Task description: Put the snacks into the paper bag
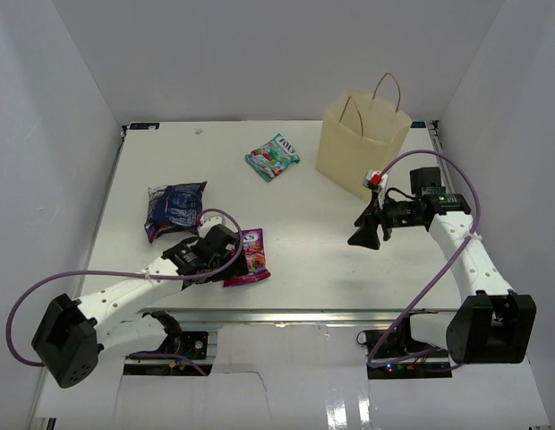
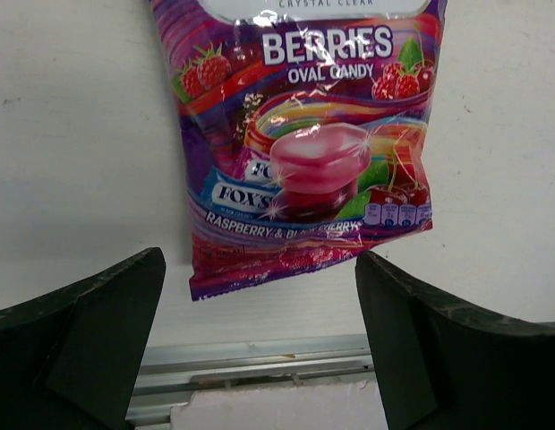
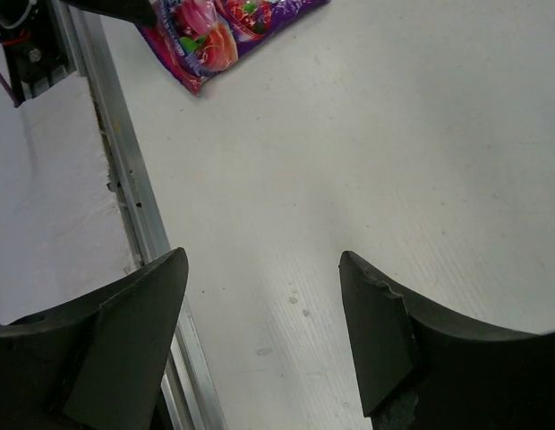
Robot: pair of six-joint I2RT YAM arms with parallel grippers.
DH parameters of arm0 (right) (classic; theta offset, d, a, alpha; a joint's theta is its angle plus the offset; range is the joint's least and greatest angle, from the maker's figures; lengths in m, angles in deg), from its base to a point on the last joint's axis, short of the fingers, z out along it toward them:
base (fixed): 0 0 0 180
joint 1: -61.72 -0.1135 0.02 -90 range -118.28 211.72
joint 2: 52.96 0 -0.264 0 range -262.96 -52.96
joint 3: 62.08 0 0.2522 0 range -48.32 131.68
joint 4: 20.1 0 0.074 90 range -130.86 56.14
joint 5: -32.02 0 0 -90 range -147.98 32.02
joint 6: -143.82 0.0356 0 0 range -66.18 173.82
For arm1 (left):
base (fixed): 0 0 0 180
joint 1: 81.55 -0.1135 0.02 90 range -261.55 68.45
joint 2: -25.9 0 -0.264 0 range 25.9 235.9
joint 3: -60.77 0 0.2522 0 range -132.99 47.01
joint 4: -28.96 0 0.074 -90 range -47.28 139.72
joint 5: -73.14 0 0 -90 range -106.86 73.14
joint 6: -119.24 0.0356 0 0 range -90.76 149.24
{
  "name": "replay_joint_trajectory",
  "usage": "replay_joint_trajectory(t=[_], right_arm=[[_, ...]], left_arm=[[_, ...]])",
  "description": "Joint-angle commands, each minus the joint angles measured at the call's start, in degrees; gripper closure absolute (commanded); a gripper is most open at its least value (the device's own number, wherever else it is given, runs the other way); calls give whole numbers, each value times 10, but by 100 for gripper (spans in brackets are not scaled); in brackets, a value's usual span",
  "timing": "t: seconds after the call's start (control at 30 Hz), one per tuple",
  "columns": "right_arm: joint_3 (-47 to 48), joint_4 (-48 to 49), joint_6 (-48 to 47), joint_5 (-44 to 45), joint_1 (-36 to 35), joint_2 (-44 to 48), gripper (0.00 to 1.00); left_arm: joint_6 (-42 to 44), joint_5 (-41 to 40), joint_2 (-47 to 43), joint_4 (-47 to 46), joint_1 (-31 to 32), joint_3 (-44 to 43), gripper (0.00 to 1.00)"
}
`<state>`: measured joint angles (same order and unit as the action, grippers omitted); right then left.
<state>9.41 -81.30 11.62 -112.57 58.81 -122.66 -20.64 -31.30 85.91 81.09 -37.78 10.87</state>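
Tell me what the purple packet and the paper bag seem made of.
The purple packet looks like thin plastic film with a glossy finish: bright glints and crinkles across the print. The paper bag looks like matte tan kraft paper: it stands upright with creased sides and shows no shine.

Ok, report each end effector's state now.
Left end effector: open, holding nothing, purple packet just ahead.
Right end effector: open, holding nothing.

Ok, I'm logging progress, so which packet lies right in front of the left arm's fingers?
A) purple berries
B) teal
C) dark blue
A: the left wrist view shows the purple berries packet lying just beyond the left arm's open fingers.
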Motion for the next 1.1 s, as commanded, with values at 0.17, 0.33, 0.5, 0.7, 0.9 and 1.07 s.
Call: replay_joint_trajectory(t=[0.17,0.33,0.5,0.7,0.9,1.07], right_arm=[[-38,55,40,-48,-20,18,27],[-48,67,50,-48,-30,17,27],[-49,69,53,-49,-42,15,28],[-49,74,65,-45,-84,6,30],[-37,132,166,-36,-168,-29,31],[-5,233,364,3,-215,-100,28]], left_arm=[[74,90,54,-132,-76,16,5],[90,121,105,-168,-98,22,12],[85,134,135,-178,-100,26,35],[76,142,73,-182,-100,50,60],[84,201,-71,-228,-98,92,72],[72,280,-148,-293,-97,126,74]])
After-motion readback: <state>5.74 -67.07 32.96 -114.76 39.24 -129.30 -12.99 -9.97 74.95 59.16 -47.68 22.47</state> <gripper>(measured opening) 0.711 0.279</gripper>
